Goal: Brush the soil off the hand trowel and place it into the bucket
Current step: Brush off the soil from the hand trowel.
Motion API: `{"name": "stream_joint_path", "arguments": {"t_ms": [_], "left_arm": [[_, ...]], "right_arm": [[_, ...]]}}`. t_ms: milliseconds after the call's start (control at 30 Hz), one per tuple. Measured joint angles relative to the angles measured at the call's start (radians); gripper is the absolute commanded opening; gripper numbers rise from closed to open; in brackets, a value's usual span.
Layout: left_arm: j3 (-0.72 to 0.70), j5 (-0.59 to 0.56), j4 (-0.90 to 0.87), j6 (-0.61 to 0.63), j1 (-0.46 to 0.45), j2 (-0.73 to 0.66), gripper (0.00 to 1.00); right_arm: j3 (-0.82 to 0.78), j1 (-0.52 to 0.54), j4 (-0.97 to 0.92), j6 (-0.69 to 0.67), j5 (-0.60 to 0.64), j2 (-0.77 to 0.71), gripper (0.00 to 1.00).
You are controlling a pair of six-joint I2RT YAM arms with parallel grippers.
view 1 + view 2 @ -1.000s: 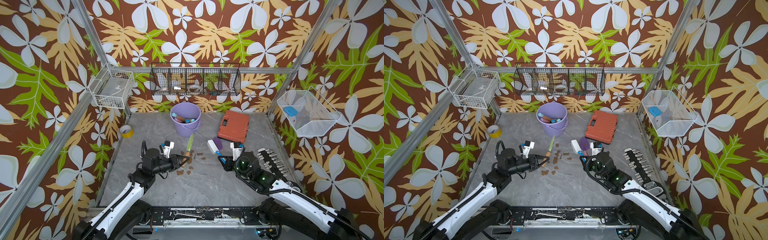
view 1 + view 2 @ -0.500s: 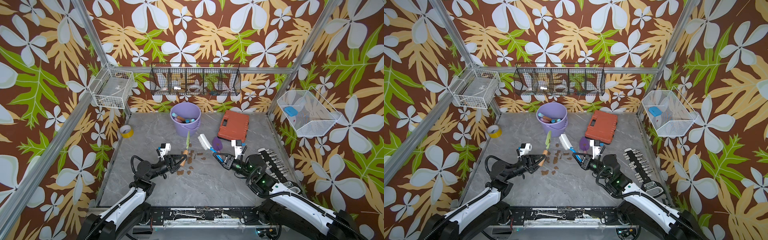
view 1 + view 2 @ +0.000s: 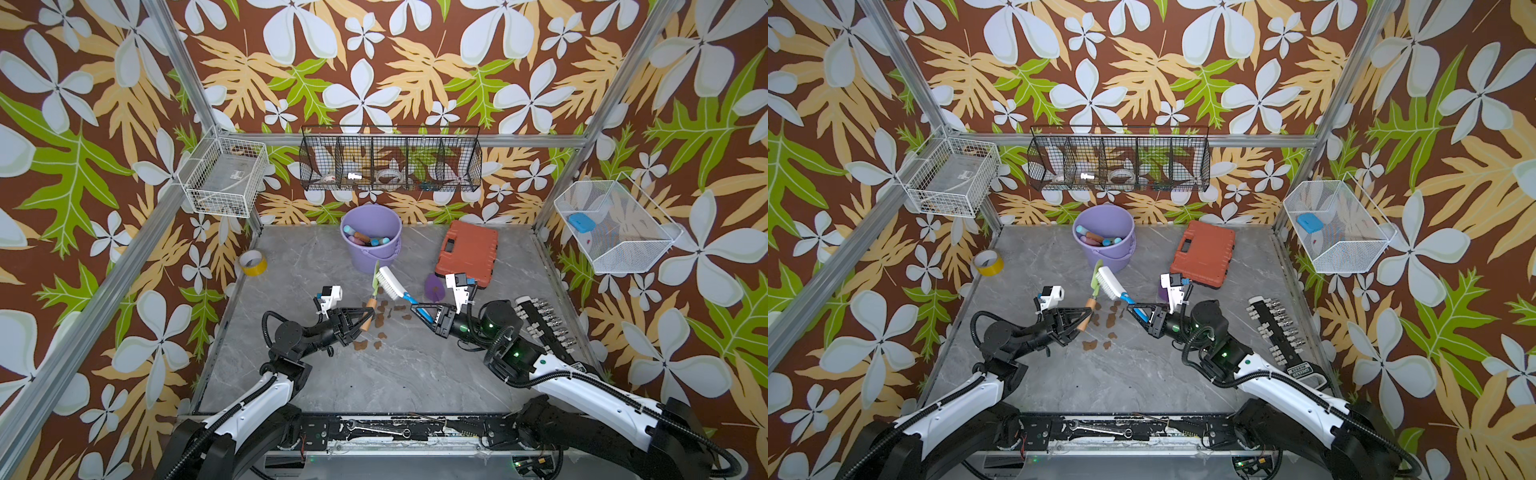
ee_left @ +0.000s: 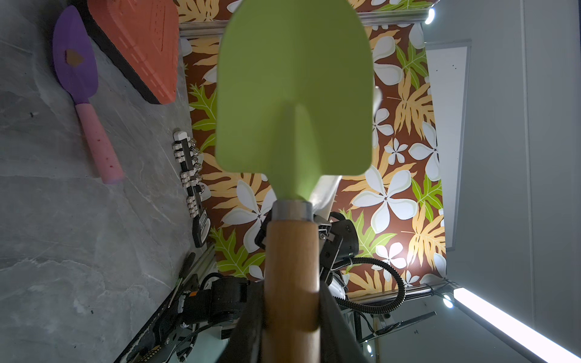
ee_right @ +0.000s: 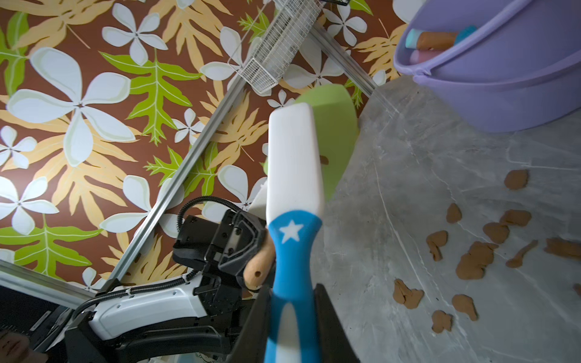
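Left grip: I have the left gripper (image 3: 360,319) clamped on the wooden handle of the hand trowel (image 3: 375,279), with the green blade raised and aimed toward the bucket (image 3: 370,258).
Right grip: the right gripper (image 3: 420,309) is closed on the blue handle of the brush (image 3: 389,282), whose white head lies against the blade's face.
Done: most of the soil (image 3: 379,321) lies in brown blobs on the table (image 3: 374,374) beneath the two tools. The blade's back looks clean in the left wrist view.
Left: I see one brown speck (image 5: 323,160) on the blade beside the brush head. I judge brushing nearly over, and the drop into the bucket is not yet made.
Bucket: it stands upright just beyond the blade tip, with several coloured handles inside.
Surface: grey marble-look top, dry and flat.
Room: floral walls with wire baskets. An orange case (image 3: 467,249), a purple trowel (image 4: 75,56), a tape roll (image 3: 251,262) and a socket rail (image 3: 544,324) sit around the edges.
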Motion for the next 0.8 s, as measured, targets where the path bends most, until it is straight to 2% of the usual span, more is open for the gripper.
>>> {"name": "stream_joint_path", "arguments": {"t_ms": [267, 433, 533, 800], "left_arm": [[0.013, 0.008, -0.039, 0.016, 0.015, -0.028, 0.00], [0.074, 0.007, -0.224, 0.126, 0.019, -0.060, 0.00], [0.095, 0.006, -0.316, 0.191, 0.020, -0.071, 0.00], [0.066, 0.008, -0.299, 0.180, 0.020, -0.050, 0.00]], "right_arm": [[-0.073, 0.000, -0.019, -0.012, 0.023, 0.039, 0.00], [0.018, 0.000, -0.099, -0.068, 0.073, 0.014, 0.00], [0.021, 0.000, -0.115, -0.087, 0.088, 0.019, 0.00], [0.003, 0.031, -0.014, -0.068, 0.081, -0.024, 0.00]]}}
